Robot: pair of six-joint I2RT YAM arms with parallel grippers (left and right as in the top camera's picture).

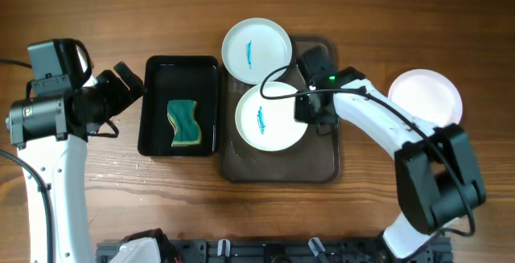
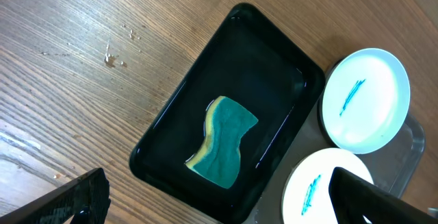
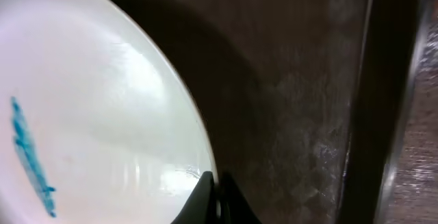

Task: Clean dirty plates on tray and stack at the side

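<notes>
Two white plates carry a blue streak. One plate (image 1: 256, 48) lies over the far left corner of the dark brown tray (image 1: 273, 166). The other plate (image 1: 269, 117) (image 3: 102, 114) sits in the tray's middle. My right gripper (image 1: 310, 106) (image 3: 215, 190) is shut on this plate's right rim, and a dark shadow falls on the tray (image 3: 294, 101) under that edge. A third white plate (image 1: 426, 97) rests on the table at the right, with no streak showing. My left gripper (image 1: 129, 82) (image 2: 219, 183) hangs open and empty over the left end of the black tray.
A glossy black tray (image 1: 153, 94) (image 2: 171, 135) left of the brown tray holds a green and yellow sponge (image 1: 183, 124) (image 2: 222, 142). Water drops (image 2: 113, 59) dot the wooden table. The arms' base rail (image 1: 273, 251) runs along the near edge.
</notes>
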